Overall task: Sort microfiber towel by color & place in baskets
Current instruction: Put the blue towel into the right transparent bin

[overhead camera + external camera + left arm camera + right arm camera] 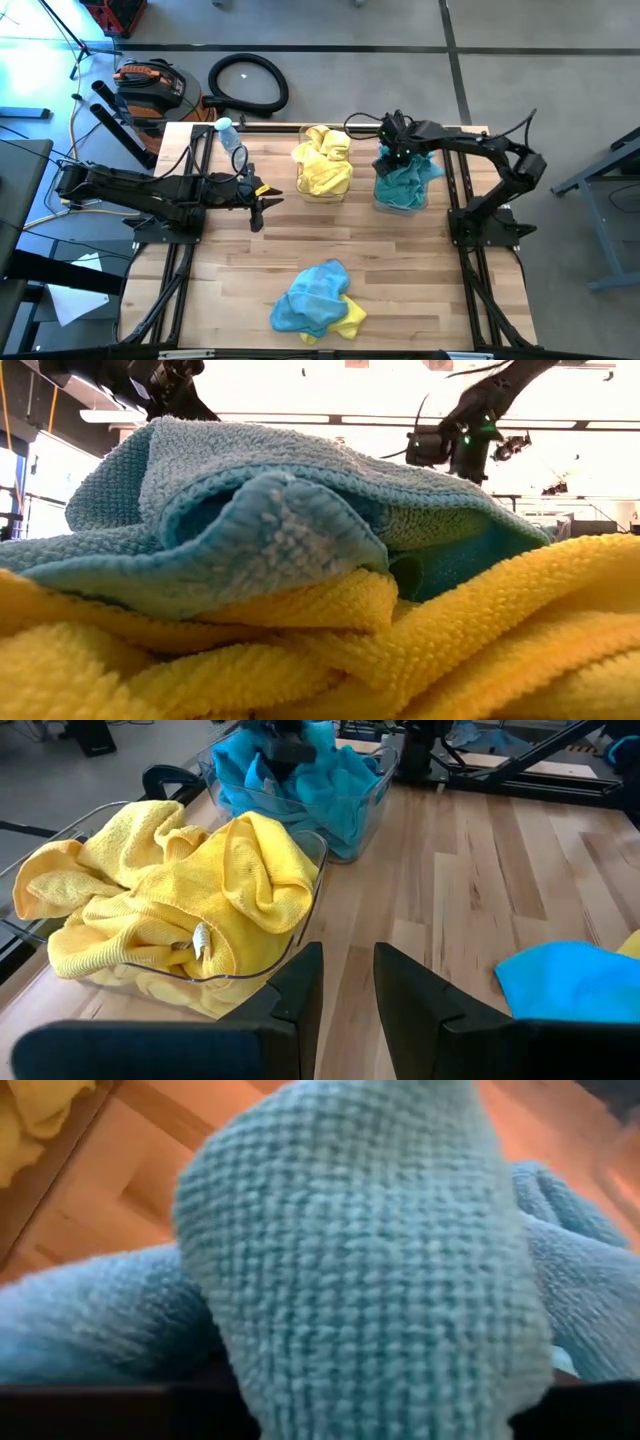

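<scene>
Yellow towels (pixel 323 165) fill the left clear basket (pixel 300 935) at the table's far middle. Teal towels (pixel 405 180) fill the right basket (pixel 385 775) beside it. A teal towel (pixel 312 290) lies on a yellow towel (pixel 350 320) near the table's front edge, and both fill the low view (pixel 270 510). My left gripper (pixel 348 990) is open and empty, left of the yellow basket. My right gripper (pixel 395 152) is down at the teal basket. A teal towel (pixel 370 1260) fills the right wrist view and hides the place of contact.
A small clear bottle with a blue cap (pixel 230 135) lies at the table's far left. Bare wood (pixel 260 250) lies between the baskets and the front pile. A black hose and an orange tool lie on the floor beyond the table.
</scene>
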### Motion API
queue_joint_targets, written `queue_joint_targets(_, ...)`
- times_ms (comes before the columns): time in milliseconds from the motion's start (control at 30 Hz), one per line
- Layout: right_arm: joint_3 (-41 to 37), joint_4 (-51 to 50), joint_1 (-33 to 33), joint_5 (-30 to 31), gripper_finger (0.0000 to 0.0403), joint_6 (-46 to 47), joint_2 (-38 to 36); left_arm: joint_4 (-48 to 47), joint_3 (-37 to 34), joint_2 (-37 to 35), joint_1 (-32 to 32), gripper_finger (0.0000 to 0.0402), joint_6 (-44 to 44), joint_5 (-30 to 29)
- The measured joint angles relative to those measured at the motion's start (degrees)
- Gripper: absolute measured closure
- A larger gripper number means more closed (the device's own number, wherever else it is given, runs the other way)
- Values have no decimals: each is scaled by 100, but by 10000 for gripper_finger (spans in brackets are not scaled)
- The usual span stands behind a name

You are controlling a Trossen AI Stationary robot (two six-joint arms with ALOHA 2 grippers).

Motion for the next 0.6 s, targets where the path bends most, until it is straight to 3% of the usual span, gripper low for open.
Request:
queue_joint_targets(300, 993, -1430, 130, 210, 208, 180, -145, -11, 0, 2, 0, 324, -46, -2)
queue_joint_targets(600, 1012, -1607, 494, 1045, 208, 679, -1302, -32, 0, 2, 0, 324, -46, -3)
